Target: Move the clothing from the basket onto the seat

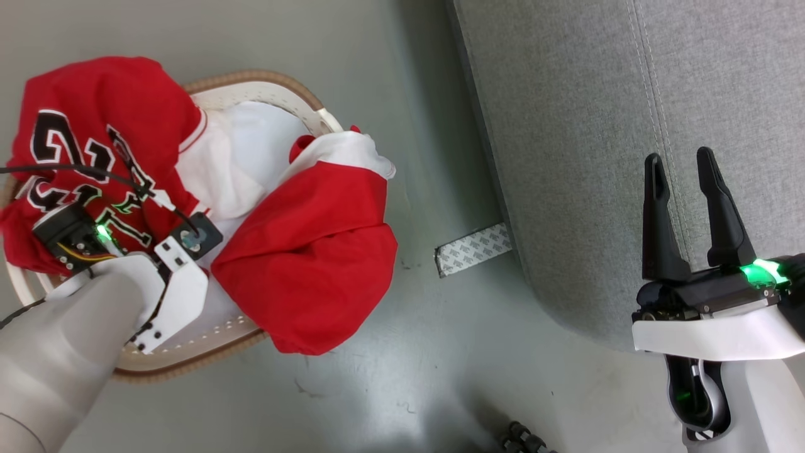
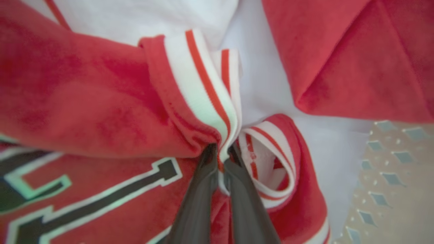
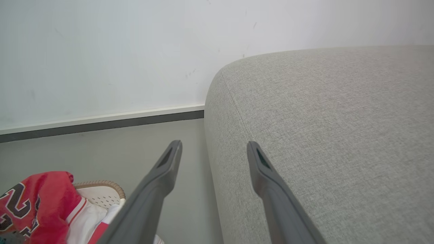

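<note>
The cream basket stands on the floor at the left, heaped with clothing. A red jersey with black "23" covers its left side. A plain red piece with white trim hangs over its right rim. My left gripper reaches down into the basket and is shut on the jersey's striped white-and-red hem; in the head view the arm hides its fingers. At the right my right gripper hovers open over the grey seat, holding nothing. The seat's rounded corner lies under its fingers.
A grey patterned strip lies on the floor at the seat's base. Bare grey floor separates basket and seat. A white wall with a dark skirting stands behind them. The basket's perforated wall shows beside the cloth.
</note>
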`<state>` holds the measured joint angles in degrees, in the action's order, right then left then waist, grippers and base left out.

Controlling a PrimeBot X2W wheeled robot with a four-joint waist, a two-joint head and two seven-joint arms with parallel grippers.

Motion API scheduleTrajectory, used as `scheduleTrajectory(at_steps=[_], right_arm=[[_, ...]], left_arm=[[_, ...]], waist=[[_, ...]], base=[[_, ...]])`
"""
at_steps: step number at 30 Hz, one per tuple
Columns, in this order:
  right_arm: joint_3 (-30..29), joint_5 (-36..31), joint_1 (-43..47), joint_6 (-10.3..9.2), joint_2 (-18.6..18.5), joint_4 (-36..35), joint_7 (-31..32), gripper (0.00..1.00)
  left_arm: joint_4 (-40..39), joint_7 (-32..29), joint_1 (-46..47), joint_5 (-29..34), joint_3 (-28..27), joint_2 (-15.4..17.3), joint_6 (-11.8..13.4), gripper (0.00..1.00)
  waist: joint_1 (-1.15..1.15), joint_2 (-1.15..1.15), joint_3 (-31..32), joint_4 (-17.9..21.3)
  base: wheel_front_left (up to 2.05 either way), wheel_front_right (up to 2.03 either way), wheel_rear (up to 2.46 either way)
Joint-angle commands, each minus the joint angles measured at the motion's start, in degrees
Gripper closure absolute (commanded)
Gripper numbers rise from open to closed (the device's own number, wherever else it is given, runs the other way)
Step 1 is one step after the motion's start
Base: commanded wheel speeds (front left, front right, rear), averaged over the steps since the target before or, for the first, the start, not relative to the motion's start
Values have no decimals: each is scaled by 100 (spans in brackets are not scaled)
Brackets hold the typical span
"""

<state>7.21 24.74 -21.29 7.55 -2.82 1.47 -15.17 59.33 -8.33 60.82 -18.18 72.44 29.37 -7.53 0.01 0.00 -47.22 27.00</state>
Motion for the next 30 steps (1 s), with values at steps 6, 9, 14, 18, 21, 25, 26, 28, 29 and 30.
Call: scheduleTrajectory(at_steps=[6, 9, 14, 18, 21, 25, 26, 28, 29, 30], right_arm=[[-81, -129, -93, -12, -14, 75, 2, 0], [-192, -251, -31, -12, -15, 135, 2, 0], [-373, -544, 76, -12, -17, 284, 2, 0], [-464, -780, 198, -12, -18, 401, 2, 0], [-521, -918, 239, -12, -18, 473, 2, 0], [-602, -1086, 407, -12, -19, 596, 2, 0], [-619, -1119, 451, -12, -19, 640, 2, 0], [-642, -1135, 568, -12, -18, 728, 2, 0], [-642, -1132, 610, -12, -18, 743, 2, 0], [-620, -1123, 658, -12, -18, 767, 2, 0]], left_arm=[[47, 369, -68, -223, 24, -191, 8, 100], [78, 611, -179, -337, 0, -399, 8, 100], [195, 1185, -448, -646, -156, -858, 39, 100], [248, 1645, -623, -863, -317, -1219, 33, 100], [268, 1872, -705, -994, -386, -1391, 30, 100], [270, 2165, -850, -1300, -634, -1684, 22, 100], [240, 2228, -875, -1432, -739, -1752, 20, 100], [111, 2321, -949, -1754, -1078, -1900, 16, 100], [43, 2336, -970, -1779, -1157, -1923, 14, 100], [-30, 2351, -987, -1854, -1248, -1937, 13, 100]], waist=[[-1, 0, 334, -163], [-1, 0, 654, -315], [-1, 0, 1375, -687], [-1, 0, 1942, -1016], [-1, 0, 2228, -1188], [-1, 0, 2739, -1514], [-1, 0, 2866, -1592], [-1, 0, 3181, -1796], [-1, 0, 3285, -1860], [-1, 0, 3371, -1911]], base=[[0, 0, 0], [0, 0, 0], [0, 0, 0], [0, 0, 0], [0, 0, 0], [0, 0, 0], [0, 0, 0], [0, 0, 0], [0, 0, 0], [0, 0, 0]])
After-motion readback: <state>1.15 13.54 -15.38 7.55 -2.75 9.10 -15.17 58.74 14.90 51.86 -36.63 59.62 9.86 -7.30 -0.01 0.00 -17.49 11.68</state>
